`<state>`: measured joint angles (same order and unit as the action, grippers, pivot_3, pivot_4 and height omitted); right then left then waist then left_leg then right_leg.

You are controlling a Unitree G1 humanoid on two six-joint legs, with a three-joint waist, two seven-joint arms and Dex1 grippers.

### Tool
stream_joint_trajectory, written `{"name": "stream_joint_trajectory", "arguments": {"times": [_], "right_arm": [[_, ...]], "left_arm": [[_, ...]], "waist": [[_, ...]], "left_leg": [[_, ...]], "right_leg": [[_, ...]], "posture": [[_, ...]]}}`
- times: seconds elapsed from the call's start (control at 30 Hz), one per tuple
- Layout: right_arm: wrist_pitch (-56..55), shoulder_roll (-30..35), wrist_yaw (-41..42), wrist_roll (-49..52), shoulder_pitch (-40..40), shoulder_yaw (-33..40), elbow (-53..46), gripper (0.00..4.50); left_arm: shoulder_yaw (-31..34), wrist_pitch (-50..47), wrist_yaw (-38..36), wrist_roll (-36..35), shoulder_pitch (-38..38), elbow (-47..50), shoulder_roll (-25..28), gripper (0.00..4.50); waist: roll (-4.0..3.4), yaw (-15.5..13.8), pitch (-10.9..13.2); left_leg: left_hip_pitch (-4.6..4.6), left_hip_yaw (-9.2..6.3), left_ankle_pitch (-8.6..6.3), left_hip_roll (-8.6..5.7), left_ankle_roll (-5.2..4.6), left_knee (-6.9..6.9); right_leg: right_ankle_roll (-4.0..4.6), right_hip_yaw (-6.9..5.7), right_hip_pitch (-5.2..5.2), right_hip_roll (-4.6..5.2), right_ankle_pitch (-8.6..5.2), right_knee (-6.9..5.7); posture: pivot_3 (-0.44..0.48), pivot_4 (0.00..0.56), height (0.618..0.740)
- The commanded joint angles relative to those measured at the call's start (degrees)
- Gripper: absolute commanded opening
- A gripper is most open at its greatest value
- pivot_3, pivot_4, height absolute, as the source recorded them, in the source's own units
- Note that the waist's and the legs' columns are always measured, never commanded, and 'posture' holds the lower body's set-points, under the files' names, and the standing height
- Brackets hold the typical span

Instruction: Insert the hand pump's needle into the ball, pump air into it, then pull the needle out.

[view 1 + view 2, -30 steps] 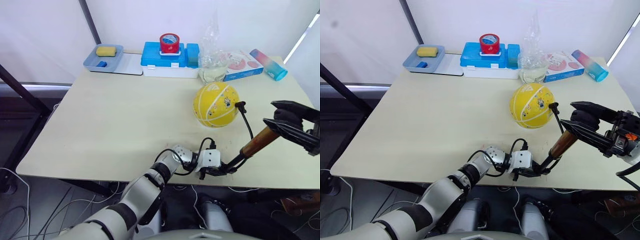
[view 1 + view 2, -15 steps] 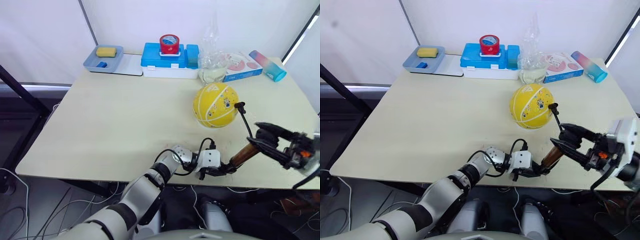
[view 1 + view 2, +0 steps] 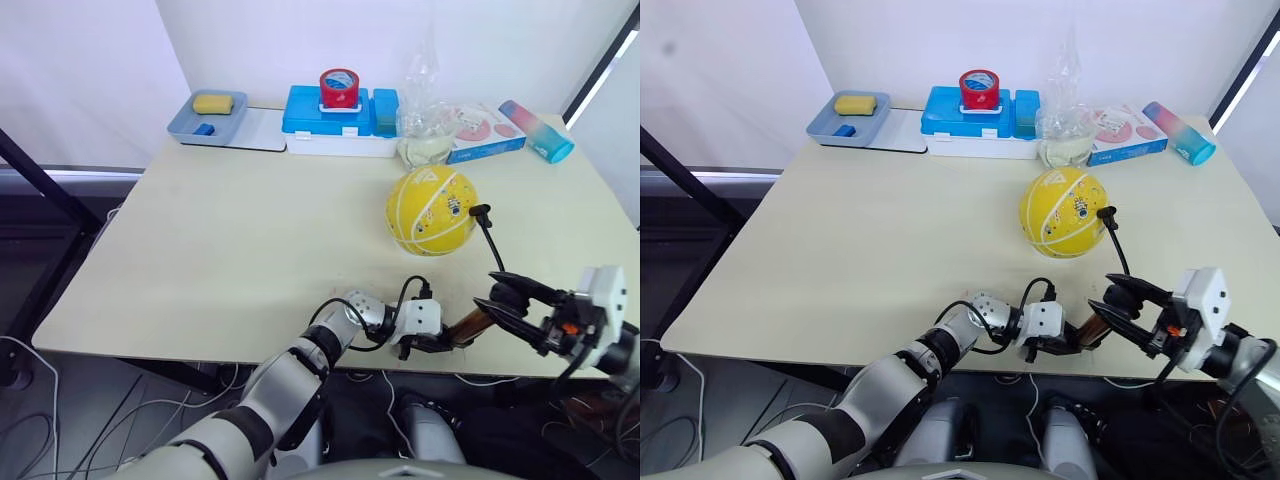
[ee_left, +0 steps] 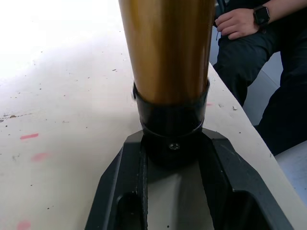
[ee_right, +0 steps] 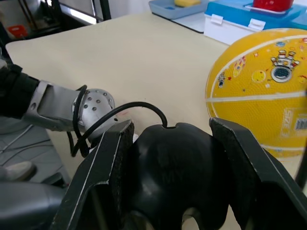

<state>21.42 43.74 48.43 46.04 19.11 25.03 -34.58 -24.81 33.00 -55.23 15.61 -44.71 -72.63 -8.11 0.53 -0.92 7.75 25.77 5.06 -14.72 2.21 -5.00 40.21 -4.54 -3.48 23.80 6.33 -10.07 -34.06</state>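
Beige table [image 3: 220,250] before a white wall; beyond the ball [image 3: 432,210] stand a blue case [image 3: 335,122] with red tape [image 3: 339,86], a grey tray [image 3: 205,120] and a clear bag [image 3: 425,120]. The needle [image 3: 480,211] sits at the ball's side, hose running to the hand pump [image 3: 467,325] at the near edge. Left wrist view: left gripper [image 4: 173,158] fingers clamp the pump's black base cap, a seated person's hand [image 4: 237,21] past the edge; right gripper [image 5: 175,158] fingers pinch the black handle.

Right gripper [image 3: 1118,310] pushed the pump handle [image 5: 175,167] down.

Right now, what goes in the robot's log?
phase: pumping | left end effector: holds hand pump base | right end effector: on T-handle | needle: in ball
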Motion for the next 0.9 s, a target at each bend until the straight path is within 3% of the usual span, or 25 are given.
{"name": "stream_joint_trajectory", "arguments": {"times": [0.03, 0.3, 0.5, 0.63, 0.9], "right_arm": [[3.2, 3.4, 0.1, 7.4, -1.3, 8.1, -3.9, 2.01], [11.4, 12.5, -2.4, 21.0, -6.1, 22.3, -3.5, 2.01], [15.6, 15.5, -4.2, 24.5, -9.2, 25.6, -3.2, 2.01], [16.0, 14.0, -3.8, 21.3, -7.9, 22.5, -4.4, 2.01], [8.9, 8.0, -3.2, 1.7, -2.4, 4.7, -2.8, 2.01]], "left_arm": [[-1.1, -2.0, 0.8, 2.3, 0.3, -2.2, -2.3, 1.02], [-1.1, -2.0, 1.0, 2.4, 0.3, -2.3, -2.3, 1.02], [-1.1, -2.0, 1.0, 2.4, 0.1, -2.3, -2.3, 1.02], [-1.1, -2.0, 0.9, 2.4, 0.0, -2.3, -2.3, 1.02], [-0.9, -1.9, -0.4, 2.0, 0.1, -2.2, -2.6, 1.02]], "waist": [[0.0, 0.0, 0.0], [0.07, 0.0, 0.1], [0.08, 0.0, 0.1], [0.07, 0.0, 0.1], [0.37, 0.1, -0.2]], "left_leg": [[0.0, 0.0, 0.0, 0.0, 0.0, 0.0], [0.0, -0.01, 0.0, -0.01, 0.0, 0.0], [0.02, 0.0, 0.0, -0.03, 0.0, 0.0], [0.03, 0.01, 0.0, -0.03, 0.0, 0.0], [-0.04, 0.0, 0.0, 0.0, 0.0, 0.01]], "right_leg": [[0.0, 0.0, 0.0, 0.0, 0.0, 0.0], [-0.02, -0.01, -0.01, 0.01, -0.01, 0.0], [-0.01, 0.0, 0.0, 0.04, 0.0, 0.01], [-0.01, 0.01, 0.0, 0.04, 0.0, 0.01], [-0.09, 0.01, -0.04, 0.02, -0.05, 0.01]], "posture": [[0.0, 0.15, 0.739], [0.0, 0.15, 0.739], [0.0, 0.15, 0.739], [0.0, 0.15, 0.739], [0.0, 0.15, 0.739]]}}
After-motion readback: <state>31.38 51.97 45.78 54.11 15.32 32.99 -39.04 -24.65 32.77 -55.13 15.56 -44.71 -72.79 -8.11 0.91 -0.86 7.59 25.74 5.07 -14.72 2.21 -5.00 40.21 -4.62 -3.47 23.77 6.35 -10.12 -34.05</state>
